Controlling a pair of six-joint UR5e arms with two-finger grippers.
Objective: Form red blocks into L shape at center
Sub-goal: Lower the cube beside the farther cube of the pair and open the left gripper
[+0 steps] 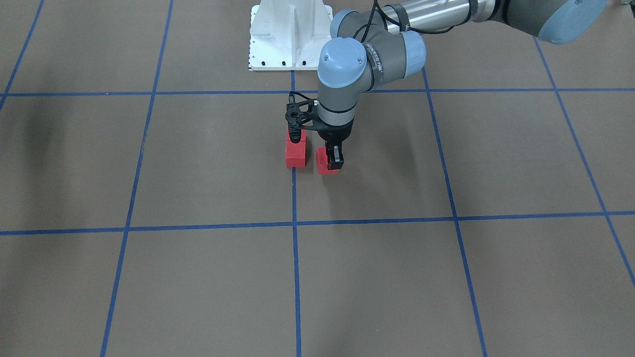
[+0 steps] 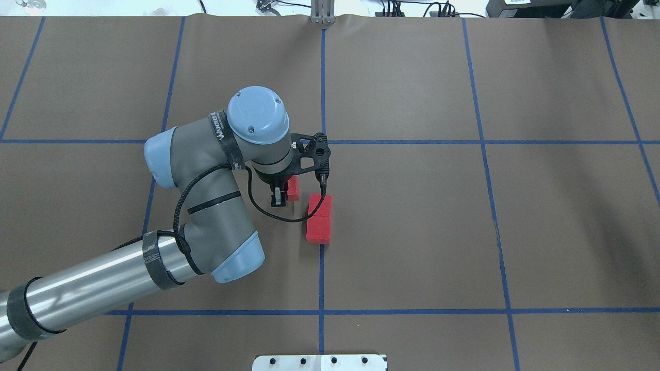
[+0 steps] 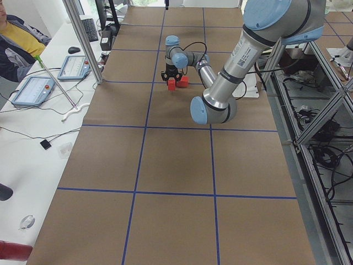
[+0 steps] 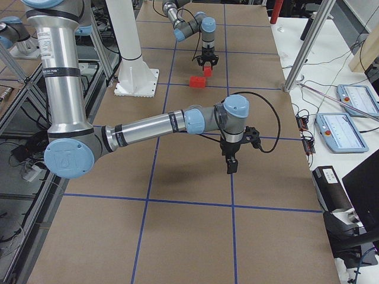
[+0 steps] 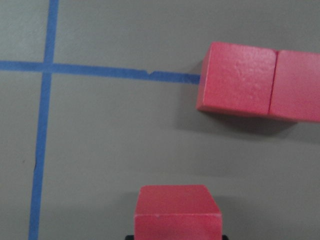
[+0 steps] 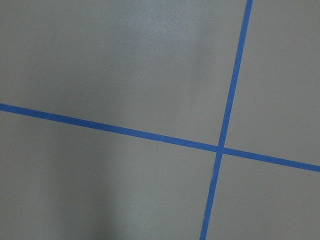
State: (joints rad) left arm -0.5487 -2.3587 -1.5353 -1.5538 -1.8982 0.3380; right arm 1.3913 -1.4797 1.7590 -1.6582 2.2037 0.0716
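Observation:
Three red blocks show. Two (image 2: 319, 217) lie touching in a short row on the blue centre line; they also show in the front view (image 1: 295, 153) and the left wrist view (image 5: 260, 82). My left gripper (image 2: 283, 195) is shut on the third red block (image 2: 293, 188), held low just beside the far end of the row with a small gap; it also shows in the front view (image 1: 323, 161) and the left wrist view (image 5: 177, 210). My right gripper (image 4: 231, 167) hangs over bare table far from the blocks; I cannot tell if it is open or shut.
The white robot base plate (image 1: 290, 34) stands behind the blocks. Blue tape lines (image 2: 322, 278) divide the brown table into large squares. A person (image 3: 14, 38) and teach pendants (image 3: 33, 88) are beyond the table's far edge.

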